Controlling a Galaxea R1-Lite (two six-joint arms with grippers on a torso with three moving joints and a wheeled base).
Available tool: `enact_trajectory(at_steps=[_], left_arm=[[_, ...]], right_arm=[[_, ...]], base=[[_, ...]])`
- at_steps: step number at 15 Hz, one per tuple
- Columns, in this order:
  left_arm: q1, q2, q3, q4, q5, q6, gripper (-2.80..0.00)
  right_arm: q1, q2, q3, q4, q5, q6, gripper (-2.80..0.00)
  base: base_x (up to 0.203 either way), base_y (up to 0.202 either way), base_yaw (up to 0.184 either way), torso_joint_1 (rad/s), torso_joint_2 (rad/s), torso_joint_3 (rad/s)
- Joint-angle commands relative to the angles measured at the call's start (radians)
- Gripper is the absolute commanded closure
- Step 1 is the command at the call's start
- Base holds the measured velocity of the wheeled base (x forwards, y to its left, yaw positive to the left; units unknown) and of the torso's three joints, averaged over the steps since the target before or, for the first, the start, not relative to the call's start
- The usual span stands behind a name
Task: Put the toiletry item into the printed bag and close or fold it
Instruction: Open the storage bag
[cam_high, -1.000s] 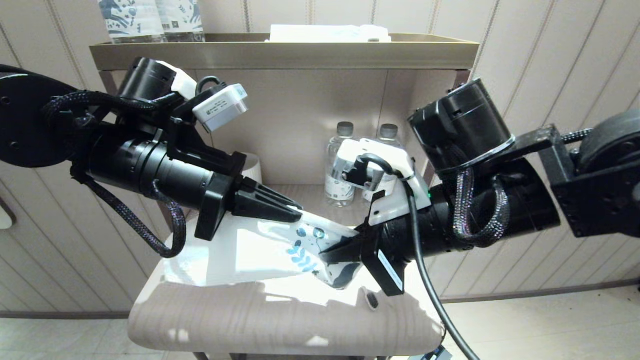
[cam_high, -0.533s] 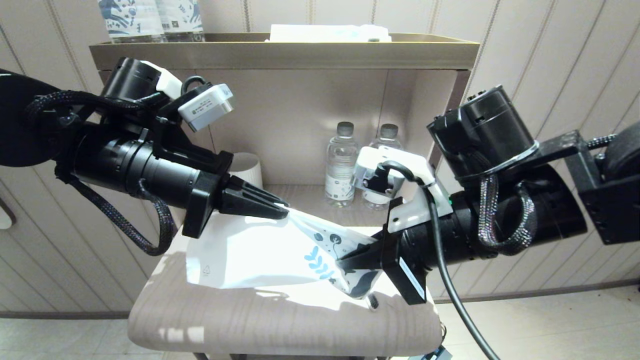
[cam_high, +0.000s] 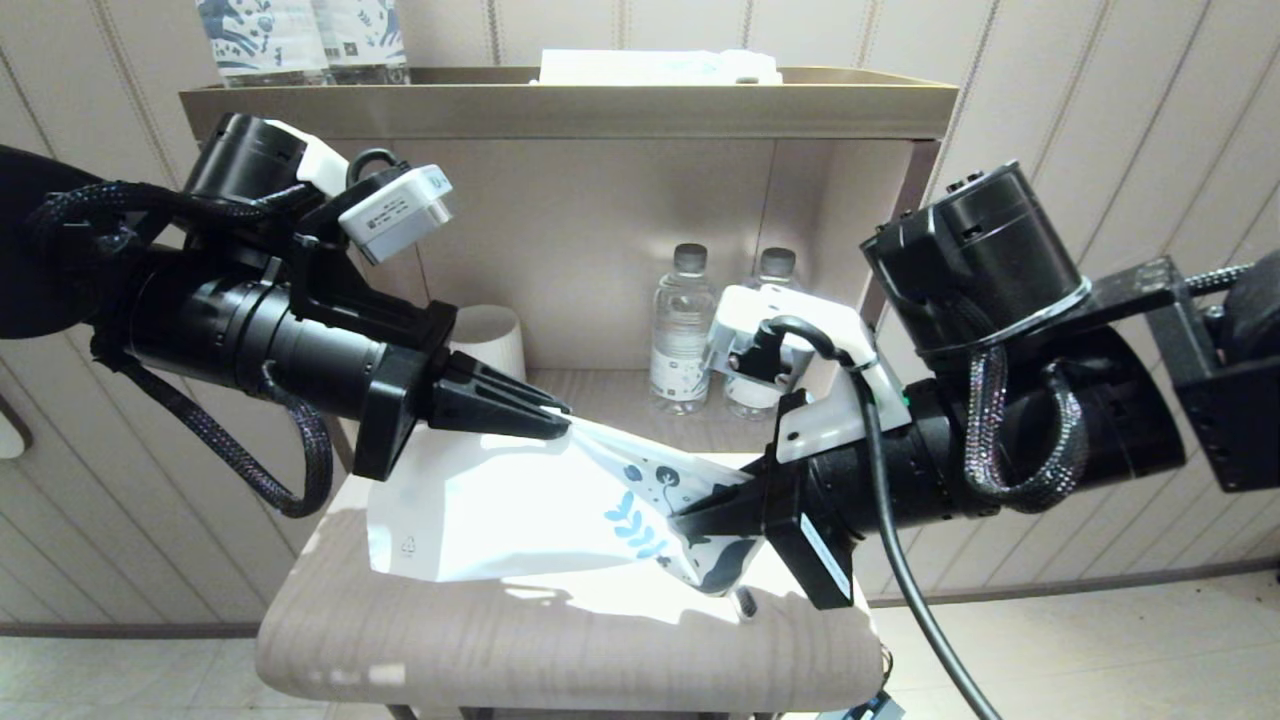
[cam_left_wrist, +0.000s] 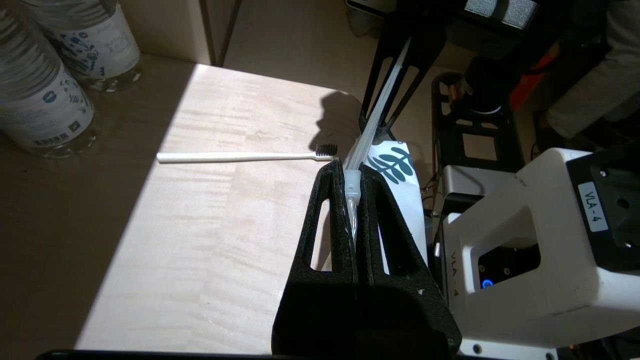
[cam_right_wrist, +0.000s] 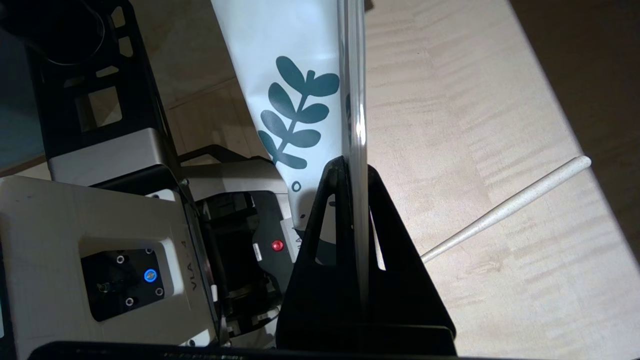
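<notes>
The printed bag (cam_high: 500, 500), frosted white with teal leaves at one end, hangs stretched above the wooden table (cam_high: 560, 640). My left gripper (cam_high: 565, 420) is shut on its top edge at the left, and my right gripper (cam_high: 682, 520) is shut on the printed end. The pinched edge shows in the left wrist view, where the left gripper (cam_left_wrist: 350, 172) holds the bag (cam_left_wrist: 395, 170), and in the right wrist view, where the right gripper (cam_right_wrist: 352, 167) holds the bag (cam_right_wrist: 295, 75). The toiletry item (cam_left_wrist: 240, 157), a thin white stick with a dark head, lies flat on the table outside the bag; its handle (cam_right_wrist: 505, 210) passes behind my right gripper.
Two water bottles (cam_high: 680, 340) stand at the back of the shelf recess, near a white cup (cam_high: 490, 340). An upper shelf (cam_high: 560, 100) carries patterned bottles (cam_high: 300, 40). The table's front edge is rounded, with floor (cam_high: 1100, 650) beyond on the right.
Both grippers have drawn apart, the left one going left, the right one going right. The bag has pulled taut between them. The stick has not moved.
</notes>
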Motion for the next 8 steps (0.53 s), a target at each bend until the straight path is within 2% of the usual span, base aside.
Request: enact_trajectory(at_steps=[1,4,6,8], left_arm=[[0.002,-0.017,0.009,0.004,-0.004,0.003,0.00],[0.002,-0.042,0.030,0.004,0.005,0.003,0.00],[0.004,-0.057,0.047,0.002,0.048,0.003,0.00],[0.016,-0.074,0.073,0.002,0.056,0.003,0.00]], right_arm=[[0.000,-0.011,0.000,0.004,0.002,-0.002,0.00],[0.000,-0.019,0.008,0.004,0.001,-0.002,0.00],[0.000,-0.032,0.018,0.004,0.001,-0.002,0.00],[0.000,-0.041,0.024,0.004,0.002,-0.002,0.00]], base=[[0.000,0.000,0.000,0.000,0.00,0.000],[0.000,0.000,0.000,0.000,0.00,0.000],[0.000,0.000,0.000,0.000,0.00,0.000],[0.000,0.000,0.000,0.000,0.00,0.000]])
